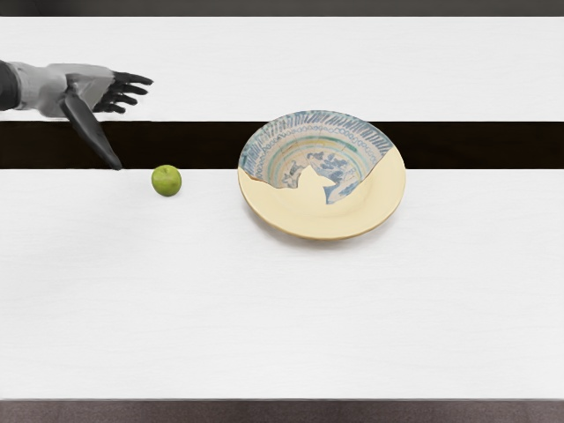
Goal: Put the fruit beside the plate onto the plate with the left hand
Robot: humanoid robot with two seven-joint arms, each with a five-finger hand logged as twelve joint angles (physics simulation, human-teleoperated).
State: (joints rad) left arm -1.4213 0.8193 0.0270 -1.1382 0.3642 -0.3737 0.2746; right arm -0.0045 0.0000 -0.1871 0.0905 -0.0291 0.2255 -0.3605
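A small green fruit [166, 180] lies on the white table, a short way left of the plate [370, 207]. The plate is cream with a blue patterned upper half and holds nothing. My left hand [110, 106] hovers up and to the left of the fruit, apart from it. Its dark fingers [128, 90] are spread and loosely curled, and the thumb [92, 132] points down toward the fruit. It holds nothing. The right arm does not show.
A dark gap [476, 144] runs across the table behind the fruit and plate, with a second white surface [352, 66] beyond it. White tabletop [282, 308] stretches toward the front edge.
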